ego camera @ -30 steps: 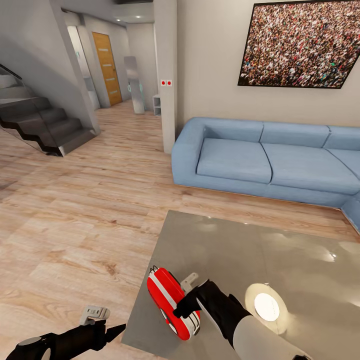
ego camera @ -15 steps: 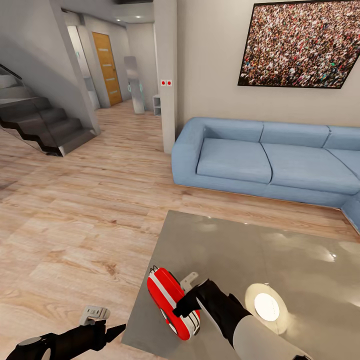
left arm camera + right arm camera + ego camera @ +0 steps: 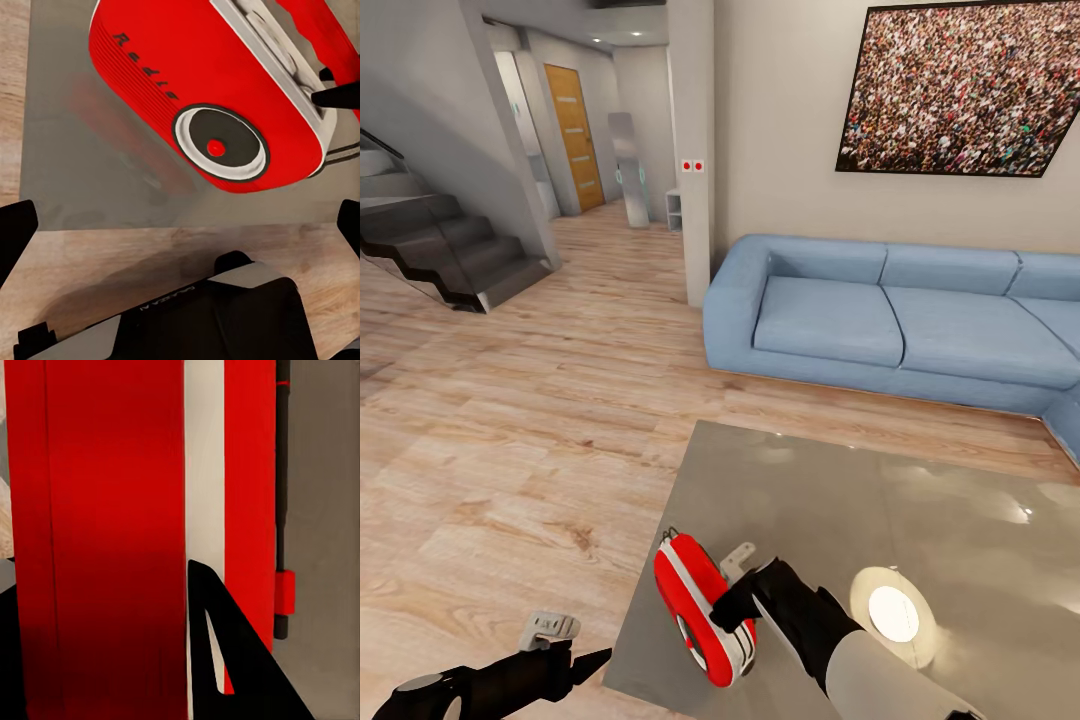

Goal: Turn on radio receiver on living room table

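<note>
With the radio receiver (image 3: pixel 700 608) at the table (image 3: pixel 920 520) near edge, pinched between the right gripper (image 3: pixel 732 608) jaws, it should be steadied while the spread left gripper (image 3: pixel 575 660) presses its dial (image 3: pixel 219 143).

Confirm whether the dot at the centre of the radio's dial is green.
No, in the left wrist view the dot at the centre of the radio receiver dial is red.
</note>
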You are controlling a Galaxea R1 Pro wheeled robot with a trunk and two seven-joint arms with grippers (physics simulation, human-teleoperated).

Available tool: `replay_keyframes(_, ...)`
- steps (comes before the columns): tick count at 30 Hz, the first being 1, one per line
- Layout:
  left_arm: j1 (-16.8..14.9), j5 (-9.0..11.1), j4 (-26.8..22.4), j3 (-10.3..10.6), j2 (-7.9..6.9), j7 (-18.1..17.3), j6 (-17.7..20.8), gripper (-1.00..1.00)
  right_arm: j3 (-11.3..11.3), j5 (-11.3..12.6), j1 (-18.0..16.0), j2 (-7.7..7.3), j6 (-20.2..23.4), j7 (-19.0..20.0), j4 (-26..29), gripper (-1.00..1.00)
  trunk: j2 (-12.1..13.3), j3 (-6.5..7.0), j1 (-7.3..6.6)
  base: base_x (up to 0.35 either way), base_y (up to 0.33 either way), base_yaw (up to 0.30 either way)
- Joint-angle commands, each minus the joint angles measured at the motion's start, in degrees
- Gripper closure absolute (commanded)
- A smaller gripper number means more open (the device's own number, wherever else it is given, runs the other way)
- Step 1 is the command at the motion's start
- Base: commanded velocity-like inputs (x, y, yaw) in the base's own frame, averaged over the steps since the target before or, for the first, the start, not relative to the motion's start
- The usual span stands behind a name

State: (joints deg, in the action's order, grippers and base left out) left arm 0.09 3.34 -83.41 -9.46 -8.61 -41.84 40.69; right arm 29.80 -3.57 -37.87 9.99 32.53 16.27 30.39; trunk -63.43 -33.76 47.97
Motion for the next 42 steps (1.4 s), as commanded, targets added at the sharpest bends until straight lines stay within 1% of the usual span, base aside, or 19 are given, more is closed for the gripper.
replay_keyframes(1,0.0,0.0,0.0,0.0,0.0,0.0,0.0,-1.0,0.0,0.1,0.0,0.0,-0.1,0.0,0.0,1.0,0.0,0.0,0.0,0.0,0.0,0.0)
replay_keyframes(9,0.0,0.0,0.0,0.0,0.0,0.0,0.0,-1.0,0.0,0.0,0.0,0.0,-0.2,-0.1,0.1,1.0,0.0,0.0,0.0,0.0,0.0,0.0)
replay_keyframes(11,0.0,0.0,0.0,0.0,0.0,0.0,0.0,-1.0,0.0,0.0,0.0,0.0,-0.1,-0.2,1.2,1.0,0.0,0.0,0.0,0.0,0.0,0.0)
replay_keyframes(12,0.0,0.0,0.0,0.0,0.0,0.0,0.0,-1.0,0.0,-0.2,0.0,0.0,0.1,-0.2,2.6,1.0,0.0,0.0,0.0,0.0,0.0,0.0)
replay_keyframes(13,0.0,0.0,0.0,0.0,0.0,0.0,0.0,-1.0,-0.1,-0.1,0.7,0.0,18.7,0.2,36.8,1.0,0.0,0.0,0.0,0.0,0.0,0.0)
replay_keyframes(14,0.0,0.0,0.0,0.0,0.0,0.0,0.0,-1.0,-0.1,0.0,0.7,0.0,20.1,0.2,39.2,1.0,0.0,0.0,0.0,0.0,0.0,0.0)
replay_keyframes(15,0.0,0.0,0.0,0.0,0.0,0.0,0.0,-1.0,-0.1,0.0,0.7,0.0,20.8,0.3,40.2,1.0,0.0,0.0,0.0,0.0,0.0,0.0)
replay_keyframes(16,0.0,0.0,0.0,0.0,0.0,0.0,0.0,-1.0,-0.1,0.1,0.8,-0.28,22.0,0.3,42.1,1.0,0.0,0.0,0.0,0.0,0.0,0.0)
replay_keyframes(20,0.0,0.0,0.0,0.0,0.0,0.0,0.0,-1.0,-0.1,0.1,0.8,-1.43,25.4,0.3,46.6,1.0,0.0,0.0,0.0,0.0,0.0,0.0)
replay_keyframes(22,0.0,0.0,0.0,0.0,0.0,0.0,0.0,-1.0,-0.1,0.1,0.8,-1.74,26.8,0.3,48.4,1.0,0.0,0.0,0.0,0.0,0.0,0.0)
replay_keyframes(23,0.0,0.0,0.0,0.0,0.0,0.0,0.0,-1.0,-0.1,0.1,0.8,-1.97,27.5,0.3,50.4,1.0,0.0,0.0,0.0,0.0,0.0,0.0)
replay_keyframes(25,0.0,0.0,0.0,0.0,0.0,0.0,0.0,-1.0,-0.1,0.1,0.8,-2.04,27.5,0.3,51.4,1.0,0.0,0.0,0.0,0.0,0.0,0.0)
replay_keyframes(35,0.0,-0.1,-0.1,0.0,0.0,0.0,0.0,-1.0,-0.2,0.1,0.8,-2.25,27.5,0.3,52.3,1.0,0.0,0.0,0.0,0.0,0.0,0.0)
replay_keyframes(38,0.0,-0.1,0.0,0.0,0.0,0.0,0.0,-1.0,-0.2,0.2,0.8,-3.09,27.5,0.4,52.3,1.0,0.0,0.0,0.0,0.0,0.0,0.0)
replay_keyframes(39,0.0,-0.1,-0.1,0.0,0.0,0.0,0.0,-1.0,-0.2,0.3,0.8,-3.62,27.5,0.4,52.3,1.0,0.0,0.0,0.0,0.0,0.0,0.0)
replay_keyframes(42,0.0,-0.1,-0.1,0.1,0.0,0.0,0.0,-1.0,-0.2,1.1,0.8,-4.31,27.5,0.4,52.3,1.0,0.0,0.0,0.0,0.0,0.0,0.0)
